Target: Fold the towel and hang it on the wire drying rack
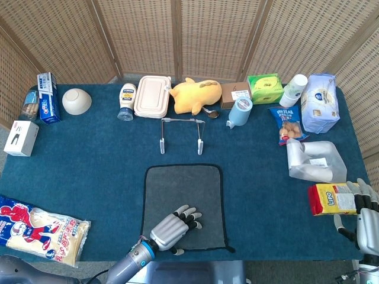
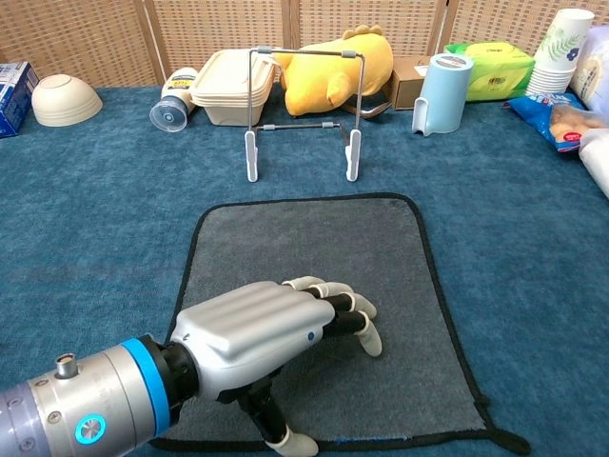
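Note:
A grey towel (image 1: pixel 185 195) (image 2: pixel 314 257) with a black hem lies flat on the blue table. My left hand (image 1: pixel 175 226) (image 2: pixel 276 333) lies palm down over the towel's near half, fingers apart and stretched forward, holding nothing. Beyond the towel's far edge stands the wire drying rack (image 1: pixel 181 134) (image 2: pixel 301 114), bare. At the table's right front corner my right hand (image 1: pixel 362 216) hangs open next to a yellow snack pack (image 1: pixel 330 199); the chest view does not show it.
Along the back stand a bowl (image 1: pixel 76 100), a mayonnaise bottle (image 1: pixel 127 100), a lidded box (image 1: pixel 152 96), a yellow plush toy (image 1: pixel 195 94) and a blue jug (image 1: pixel 239 112). Snack bags (image 1: pixel 291 129) and a clear bag of white rolls lie at right, a rice bag (image 1: pixel 42 234) at front left.

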{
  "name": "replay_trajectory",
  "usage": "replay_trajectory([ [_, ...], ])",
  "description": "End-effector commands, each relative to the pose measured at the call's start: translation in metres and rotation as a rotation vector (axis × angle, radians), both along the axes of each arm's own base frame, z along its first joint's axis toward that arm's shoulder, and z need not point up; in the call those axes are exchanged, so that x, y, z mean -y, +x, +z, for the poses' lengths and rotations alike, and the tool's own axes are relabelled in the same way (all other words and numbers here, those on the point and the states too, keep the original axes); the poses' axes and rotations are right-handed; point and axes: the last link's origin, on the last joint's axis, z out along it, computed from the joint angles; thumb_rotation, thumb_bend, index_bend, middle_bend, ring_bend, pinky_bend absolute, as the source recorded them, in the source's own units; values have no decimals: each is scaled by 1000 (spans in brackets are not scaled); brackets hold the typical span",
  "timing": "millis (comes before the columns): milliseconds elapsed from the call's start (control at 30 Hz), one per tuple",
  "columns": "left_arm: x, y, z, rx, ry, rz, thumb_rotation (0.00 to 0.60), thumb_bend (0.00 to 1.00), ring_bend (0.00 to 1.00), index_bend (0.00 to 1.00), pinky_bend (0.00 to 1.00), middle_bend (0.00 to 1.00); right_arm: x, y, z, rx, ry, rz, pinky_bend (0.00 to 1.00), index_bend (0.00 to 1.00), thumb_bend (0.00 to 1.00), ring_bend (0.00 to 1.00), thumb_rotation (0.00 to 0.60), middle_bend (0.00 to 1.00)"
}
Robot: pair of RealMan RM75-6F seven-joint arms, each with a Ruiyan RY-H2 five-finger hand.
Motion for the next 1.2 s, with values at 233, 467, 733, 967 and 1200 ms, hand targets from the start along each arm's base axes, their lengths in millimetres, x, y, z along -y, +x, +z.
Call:
replay_trajectory([
  [233, -3, 1, -1, 3, 28, 0, 600, 100, 0, 257, 0, 134, -1, 1, 1, -3, -2, 1, 0, 115, 351, 0, 600, 39],
  [467, -4, 3, -2, 17, 27, 10, 600, 104, 0, 257, 0, 134, -1, 1, 1, -5, -2, -1, 0, 115, 351, 0, 600, 40],
  [733, -1, 4, -1, 32, -44, 6, 600, 103, 0, 249, 0, 112, -1, 3, 1, -9, -3, -1, 0, 115, 352, 0, 600, 40],
  [967, -9, 0, 3, 11, -102, -11, 600, 103, 0, 241, 0, 92, -2, 4, 1, -12, -9, -3, 0, 115, 351, 0, 600, 39],
  [1200, -14, -1, 1, -4, -88, -44, 600, 103, 0, 240, 0, 93, -4, 6, 2, -15, -13, -4, 0, 115, 355, 0, 600, 40],
])
